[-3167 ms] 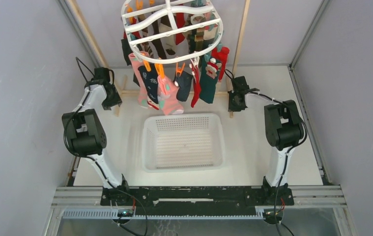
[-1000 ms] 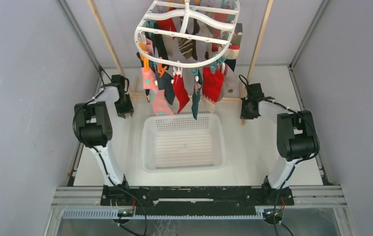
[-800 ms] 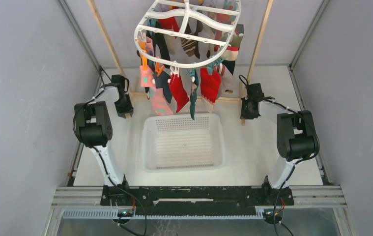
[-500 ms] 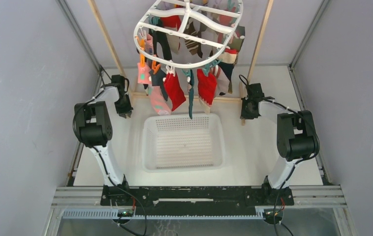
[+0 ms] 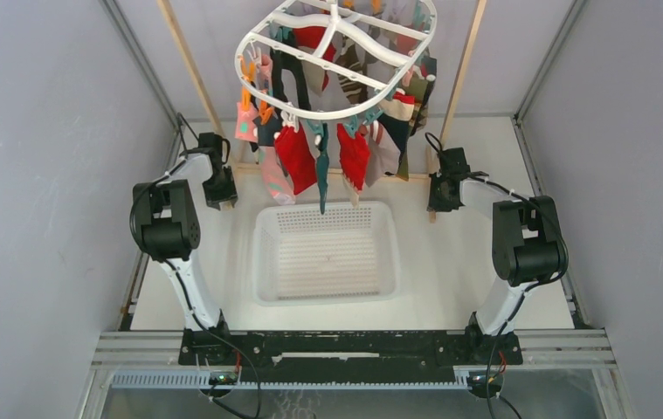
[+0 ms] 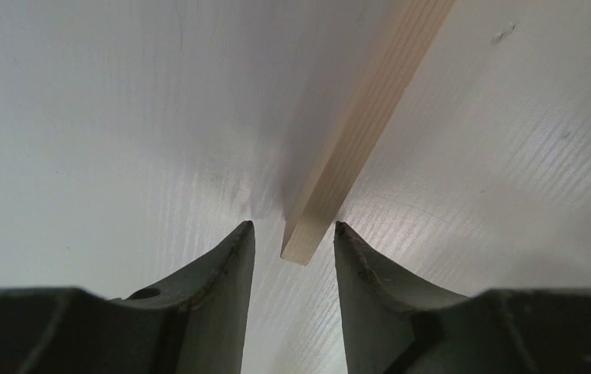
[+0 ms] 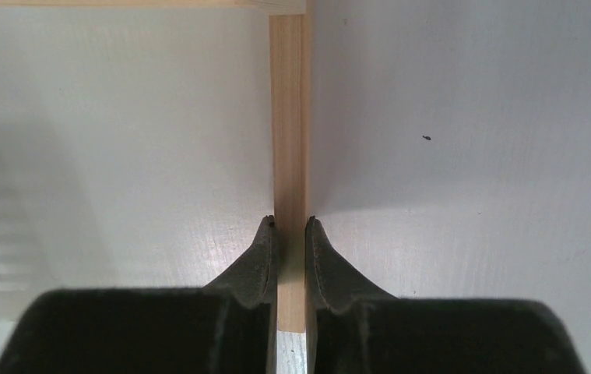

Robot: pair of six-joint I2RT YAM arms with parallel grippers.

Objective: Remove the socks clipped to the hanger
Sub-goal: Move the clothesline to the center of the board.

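While the left gripper (image 6: 292, 227) is standing released, its fingers (image 6: 226, 273) are straddling the end of the left rack foot (image 6: 354, 132) without touching it. At centre, the white oval hanger (image 5: 326, 114) is hanging tilted between the wooden uprights (image 5: 183, 61), high over the table and near the far rim of the white mesh basket (image 5: 259, 257). The socks (image 5: 295, 159), in red, teal, pink and dark colours, are dangling beneath its ring, all clipped on. At right, the right gripper (image 7: 290, 220) is clenching the right rack foot (image 7: 288, 117), one finger pressing on each side.
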